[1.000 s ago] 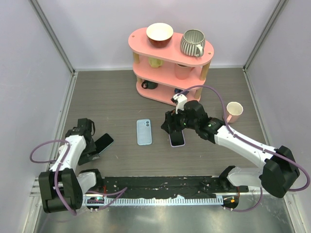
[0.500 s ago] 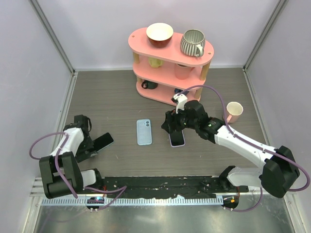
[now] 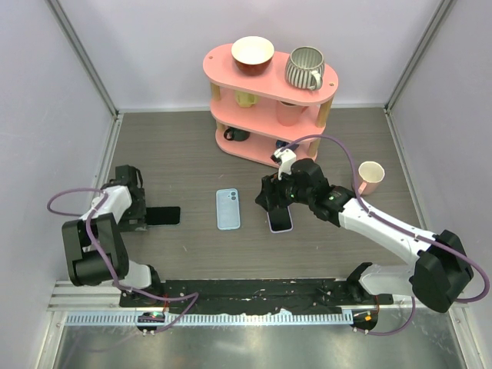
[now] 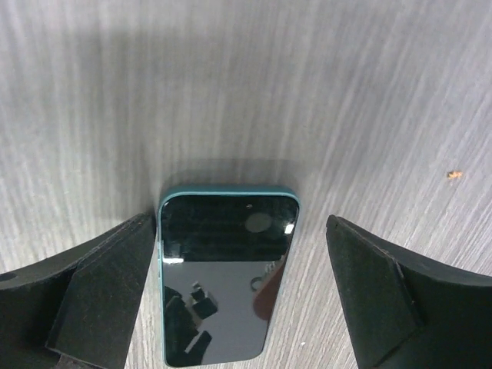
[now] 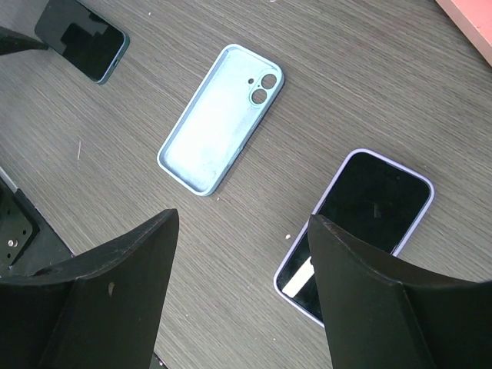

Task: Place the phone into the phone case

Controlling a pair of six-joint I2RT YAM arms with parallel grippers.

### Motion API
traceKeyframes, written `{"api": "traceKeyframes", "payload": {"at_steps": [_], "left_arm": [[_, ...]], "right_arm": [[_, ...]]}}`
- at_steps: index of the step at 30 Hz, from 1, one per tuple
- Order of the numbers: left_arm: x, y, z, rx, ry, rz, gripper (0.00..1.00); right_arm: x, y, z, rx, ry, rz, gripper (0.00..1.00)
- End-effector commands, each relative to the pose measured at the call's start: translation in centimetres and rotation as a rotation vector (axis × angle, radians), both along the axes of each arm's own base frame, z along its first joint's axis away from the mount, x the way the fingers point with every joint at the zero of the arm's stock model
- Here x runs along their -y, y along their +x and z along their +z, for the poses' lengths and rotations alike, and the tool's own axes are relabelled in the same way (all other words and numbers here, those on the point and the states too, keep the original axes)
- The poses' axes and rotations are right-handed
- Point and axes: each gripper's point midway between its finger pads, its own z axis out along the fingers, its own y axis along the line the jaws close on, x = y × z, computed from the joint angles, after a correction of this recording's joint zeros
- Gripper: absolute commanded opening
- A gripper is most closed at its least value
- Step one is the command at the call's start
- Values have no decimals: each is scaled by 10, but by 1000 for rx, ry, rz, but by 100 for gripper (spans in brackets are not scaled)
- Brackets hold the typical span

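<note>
A dark-screened phone with a teal rim lies flat on the table at the left. My left gripper is open and straddles it. In the left wrist view the phone touches the left finger, and a gap separates it from the right finger. The empty light blue phone case lies hollow side up in the middle, also visible from the right wrist. A second phone with a lilac rim lies right of the case. My right gripper hovers open over the table beside it, holding nothing.
A pink three-tier shelf stands at the back, carrying a bowl, a striped mug and smaller cups below. A pale pink cup stands on the table at the right. Walls close in on both sides.
My left wrist has swung back. The teal phone, which lay diagonally, now lies straight across between the fingers, which have narrowed slightly. The right arm has not moved.
</note>
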Motion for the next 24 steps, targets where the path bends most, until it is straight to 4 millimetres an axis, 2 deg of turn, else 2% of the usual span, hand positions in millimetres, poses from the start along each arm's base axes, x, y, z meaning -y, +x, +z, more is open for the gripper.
{"api": "traceKeyframes", "payload": {"at_steps": [1, 4, 7, 10, 16, 19, 24], "left_arm": [[-2, 21, -4, -34, -1, -174, 100], [3, 20, -13, -91, -55, -207, 100], [2, 6, -9, -264, -88, -198, 100], [5, 1, -5, -342, -125, -215, 100], [14, -1, -16, -247, -145, -161, 100], [16, 0, -15, -207, -137, -156, 100], [11, 5, -12, -226, -94, -214, 89]], "right_arm": [[-1, 9, 13, 46, 20, -12, 74], [-1, 9, 13, 43, 16, -13, 74], [0, 10, 13, 42, 9, -15, 74], [1, 12, 14, 47, 3, -21, 74], [-1, 13, 14, 45, 3, -20, 74], [0, 13, 12, 42, -1, -23, 74], [0, 13, 6, 32, -12, -23, 74]]}}
